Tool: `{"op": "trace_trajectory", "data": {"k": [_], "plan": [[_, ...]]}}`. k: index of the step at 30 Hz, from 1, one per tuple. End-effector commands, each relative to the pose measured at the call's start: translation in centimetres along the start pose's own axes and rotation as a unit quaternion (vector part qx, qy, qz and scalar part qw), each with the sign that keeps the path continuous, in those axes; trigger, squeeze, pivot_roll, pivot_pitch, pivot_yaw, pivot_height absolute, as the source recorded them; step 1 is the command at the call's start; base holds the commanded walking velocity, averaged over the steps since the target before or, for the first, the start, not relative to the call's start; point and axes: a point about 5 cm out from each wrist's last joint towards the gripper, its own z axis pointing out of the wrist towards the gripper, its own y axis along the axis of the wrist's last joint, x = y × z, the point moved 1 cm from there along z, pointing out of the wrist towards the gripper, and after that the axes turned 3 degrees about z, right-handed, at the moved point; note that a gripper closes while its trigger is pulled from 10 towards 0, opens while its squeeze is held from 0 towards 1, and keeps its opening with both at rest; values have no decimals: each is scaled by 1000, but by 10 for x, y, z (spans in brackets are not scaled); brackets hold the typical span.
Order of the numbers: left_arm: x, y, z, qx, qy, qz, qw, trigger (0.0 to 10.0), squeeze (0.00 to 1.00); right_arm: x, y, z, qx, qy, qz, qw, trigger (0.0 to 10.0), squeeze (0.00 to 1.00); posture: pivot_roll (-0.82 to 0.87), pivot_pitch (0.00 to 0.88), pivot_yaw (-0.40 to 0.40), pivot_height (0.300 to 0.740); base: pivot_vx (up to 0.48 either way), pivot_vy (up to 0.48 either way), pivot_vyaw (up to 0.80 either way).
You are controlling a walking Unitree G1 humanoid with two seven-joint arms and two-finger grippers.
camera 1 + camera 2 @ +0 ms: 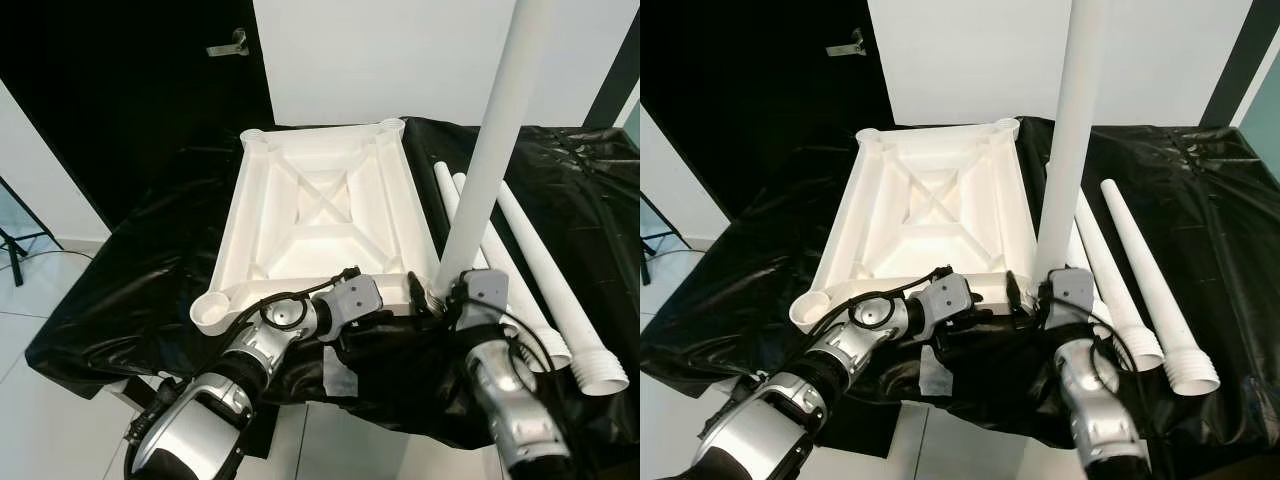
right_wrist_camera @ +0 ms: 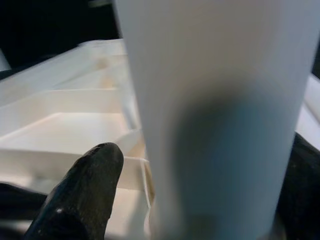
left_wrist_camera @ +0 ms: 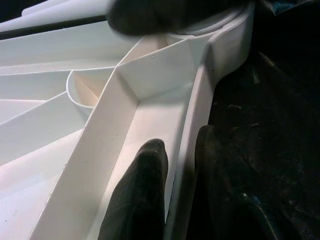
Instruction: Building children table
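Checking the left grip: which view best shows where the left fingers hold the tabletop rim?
Left wrist view: the fingers straddle the near rim of the upside-down white tabletop, one inside, one outside. In the eye views the left gripper sits at that rim, its fingers mostly hidden by the wrist. Right wrist view shows the upright table leg.

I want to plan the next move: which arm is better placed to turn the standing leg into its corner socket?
Probably the right. The right gripper is already open around the upright leg at its base, at the tabletop's near right corner. The left gripper is clamped on the tabletop's near rim, steadying it.
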Motion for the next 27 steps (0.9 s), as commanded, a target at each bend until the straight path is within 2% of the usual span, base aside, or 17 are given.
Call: {"op": "trace_trajectory", "data": {"k": [1,4,5,7,8,18,22,24,25,26,27], "plan": [[-41,-45,-4,92,-98,-56,989,10000,0,0,0,2,10,37,14,999,10000,0,-58,0,48,740,0,0,0],[-40,-44,-4,92,-98,-55,989,10000,0,-6,3,3,19,74,3,997,10000,0,-58,0,47,740,0,0,0],[-40,-43,-4,92,-98,-55,989,10000,0,-7,4,3,25,97,-6,995,6353,0,-57,0,46,740,0,0,0],[-40,-43,-3,91,-98,-55,989,10000,0,-7,4,3,28,110,-12,993,6353,0,-56,0,45,740,0,0,0],[-40,-43,-3,91,-98,-55,990,10000,0,-7,4,3,31,125,-12,992,0,0,-55,0,43,740,0,0,0],[-43,-46,-5,92,-96,-61,989,10000,0,-2,-10,-4,58,154,23,986,0,0,-46,0,38,740,0,0,0],[-42,-46,-5,93,-95,-60,989,10000,0,0,-20,-7,65,124,58,988,0,0,-40,0,36,740,0,0,0],[-41,-46,-5,93,-95,-59,989,10000,0,-3,-18,-6,26,32,29,999,0,0,-40,0,34,740,0,0,0],[-41,-46,-5,93,-95,-59,989,10000,0,-3,-18,-6,26,32,29,999,0,0,-40,0,34,740,0,0,0],[-42,-46,-5,93,-96,-59,989,10000,0,-12,-19,-8,17,-69,5,997,0,0,-36,0,29,740,0,0,0],[-42,-46,-5,93,-96,-59,989,10000,0,-16,-22,-12,18,-145,-11,989,0,0,-36,0,29,740,0,0,0]]}}
